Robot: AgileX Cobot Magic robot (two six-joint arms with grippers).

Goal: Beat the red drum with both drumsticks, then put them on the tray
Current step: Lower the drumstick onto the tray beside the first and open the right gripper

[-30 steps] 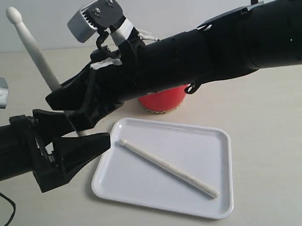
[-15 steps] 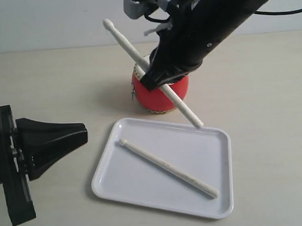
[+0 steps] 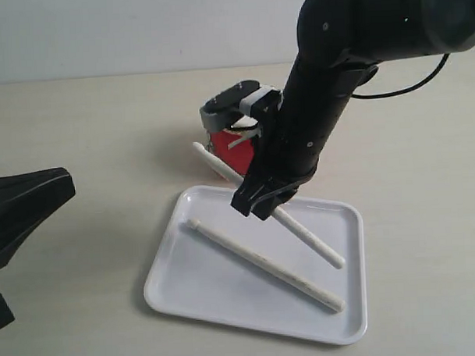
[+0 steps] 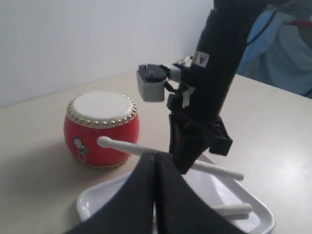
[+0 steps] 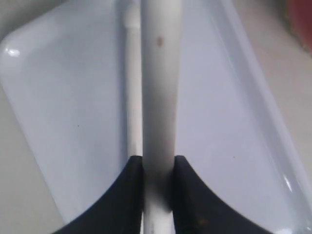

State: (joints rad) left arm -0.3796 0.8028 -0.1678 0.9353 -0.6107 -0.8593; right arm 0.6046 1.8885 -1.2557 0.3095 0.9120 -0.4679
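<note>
Looking across the tabletop [image 3: 79, 121], I see my right hand [image 3: 262, 202] low over the white tray [image 3: 226, 292], pinching 1 drumstick [image 3: 310, 238] partway along its length. That stick is tilted. Its rounded tip points up toward the red drum [image 3: 219, 138] and ends just beside it, while its other end hangs low over the inside of the tray. I cannot tell whether that low end touches the tray floor.

From the right wrist, the 2 black fingers [image 5: 129, 195] press on either side of the pale shaft [image 5: 160, 73], with the tray [image 5: 63, 97] spread out below.

The other drumstick [image 3: 264, 263] lies flat in the tray on a diagonal, running nearly parallel to the held one and just beside it. In the right wrist view it [image 5: 132, 107] shows as a thin pale line beside the held shaft.

The drum stands upright on the tabletop just beyond the tray's far rim, mostly hidden behind the right arm [image 3: 328, 89] in the exterior view. The left wrist view shows it [image 4: 101, 129] fully, cream skin up.

My left hand [image 4: 156, 161] is pressed together and empty. It sits well apart from the tray, at the left edge of the exterior view [image 3: 31, 201].
</note>
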